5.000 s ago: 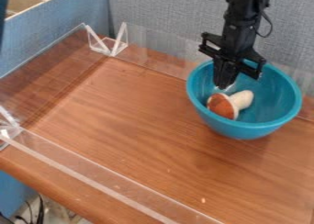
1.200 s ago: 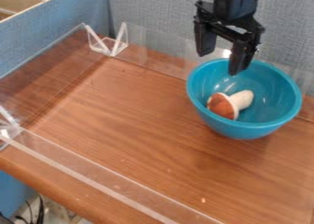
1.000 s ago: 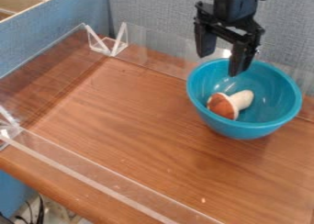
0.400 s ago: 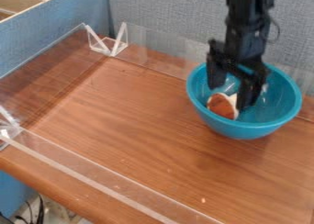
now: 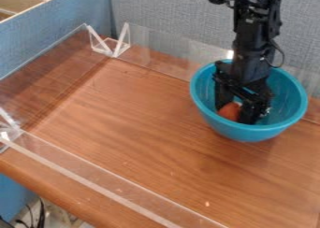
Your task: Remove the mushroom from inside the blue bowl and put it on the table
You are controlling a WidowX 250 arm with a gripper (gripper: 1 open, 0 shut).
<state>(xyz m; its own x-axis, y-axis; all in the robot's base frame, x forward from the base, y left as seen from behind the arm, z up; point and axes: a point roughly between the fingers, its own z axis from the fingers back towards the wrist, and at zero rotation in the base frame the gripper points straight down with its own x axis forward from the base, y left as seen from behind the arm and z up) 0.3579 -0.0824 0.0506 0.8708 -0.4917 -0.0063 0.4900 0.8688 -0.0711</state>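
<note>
Here, your gripper (image 5: 239,106) down inside the bowl (image 5: 285,108), fingers partly spread either side of the mushroom (image 5: 231,109), grip uncertain, bowl on table (image 5: 125,129).

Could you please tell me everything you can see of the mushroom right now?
Only a sliver of the mushroom shows: a patch of orange-brown cap between the black fingers of the gripper, which points down into the blue bowl. Its stem is hidden. It sits low inside the bowl, with a finger on either side; whether the fingers actually press it cannot be told.
</note>
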